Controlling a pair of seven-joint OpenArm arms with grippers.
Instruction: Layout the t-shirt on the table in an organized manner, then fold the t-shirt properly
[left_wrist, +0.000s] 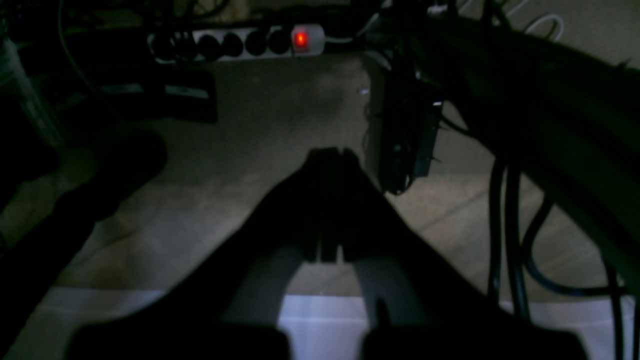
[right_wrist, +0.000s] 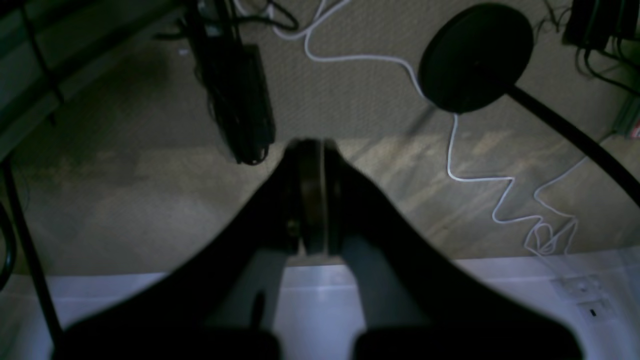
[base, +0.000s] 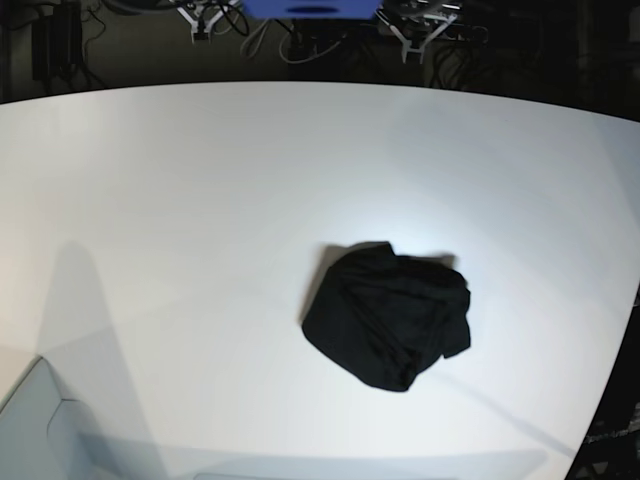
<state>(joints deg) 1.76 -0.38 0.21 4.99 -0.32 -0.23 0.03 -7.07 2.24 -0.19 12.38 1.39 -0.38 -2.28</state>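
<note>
T-shirt (base: 388, 315) lies bunched in a dark, wrinkled heap on the white table (base: 180, 200), with the left gripper showing at the top edge of the base view. Left gripper (left_wrist: 332, 152) has its fingers pressed together, empty, hanging past the table edge over the carpeted floor; a power strip (left_wrist: 235, 44) lies beyond it. Right gripper (right_wrist: 312, 145) is likewise pressed together and empty, a round black stand base (right_wrist: 475, 57) beyond it to the right.

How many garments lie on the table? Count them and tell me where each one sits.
1. A single black t-shirt lies crumpled in a heap on the white table, right of centre in the base view. Whether anything is tucked inside the heap cannot be told.
</note>
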